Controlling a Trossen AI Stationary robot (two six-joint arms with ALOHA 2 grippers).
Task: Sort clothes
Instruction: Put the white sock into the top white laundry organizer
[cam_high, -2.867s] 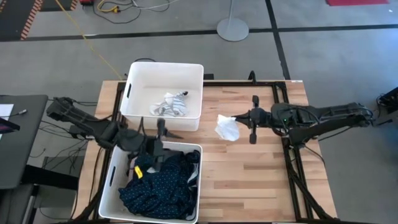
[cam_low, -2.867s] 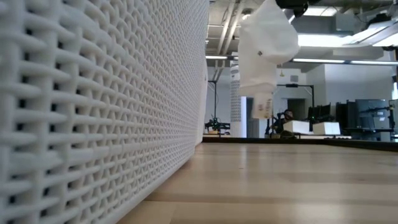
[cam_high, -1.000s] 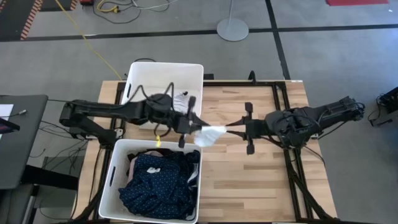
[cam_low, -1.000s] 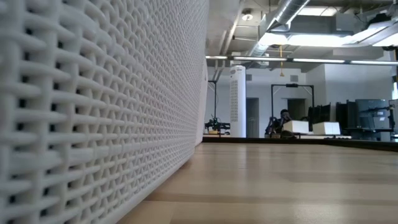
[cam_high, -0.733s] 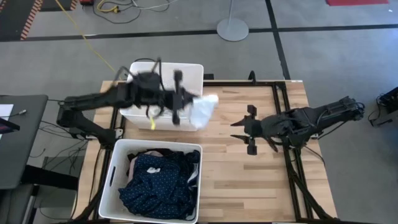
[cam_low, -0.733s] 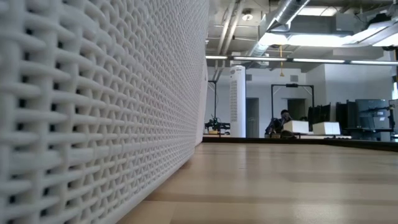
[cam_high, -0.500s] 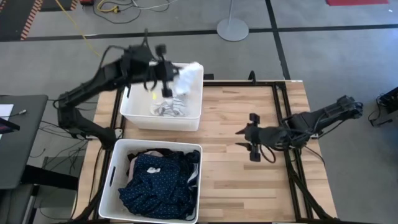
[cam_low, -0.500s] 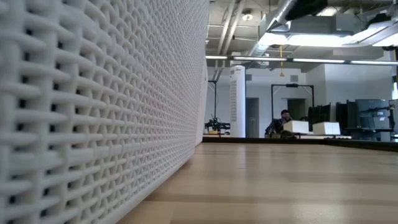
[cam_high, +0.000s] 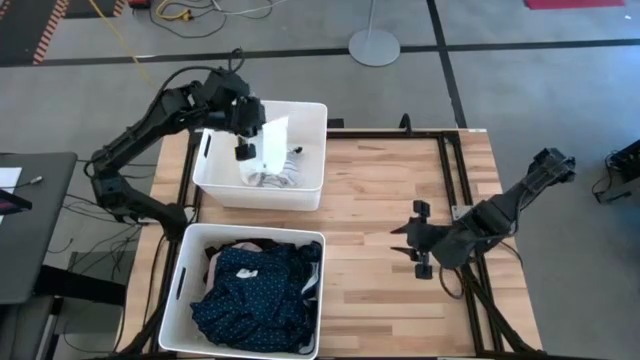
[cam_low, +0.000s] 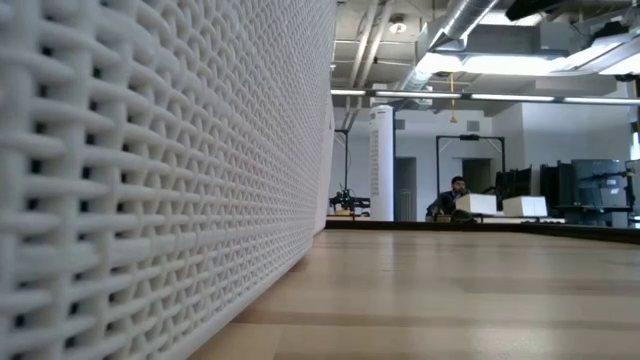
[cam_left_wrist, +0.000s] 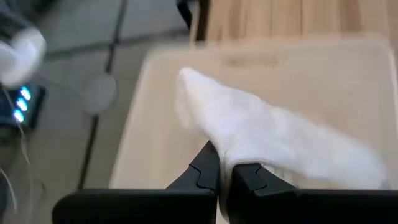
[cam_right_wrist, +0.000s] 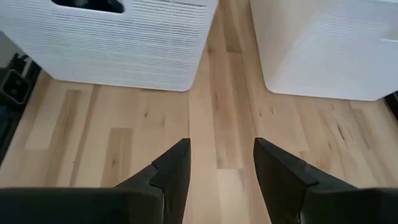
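Left gripper (cam_high: 243, 143) now moved over far bin (cam_high: 310, 112), jaws clamped on white sock (cam_high: 272, 146) hanging above it, right gripper (cam_high: 420, 241) withdrawn over table (cam_high: 380, 270), jaws parted, empty.

A grey concrete floor (cam_high: 520, 90) is being crossed by dark lines around the light wooden table top (cam_high: 390, 200). A round grey stand base (cam_high: 374, 46) is being seen on the floor beyond the table, and a black side desk (cam_high: 30, 225) is standing beside the table. In the low view, a white square pillar (cam_low: 383, 160) is being lit by long ceiling lamps (cam_low: 500, 97), and silver ceiling ducts (cam_low: 455, 20) are running overhead. Dark monitors (cam_low: 595, 180) are being seen far behind.
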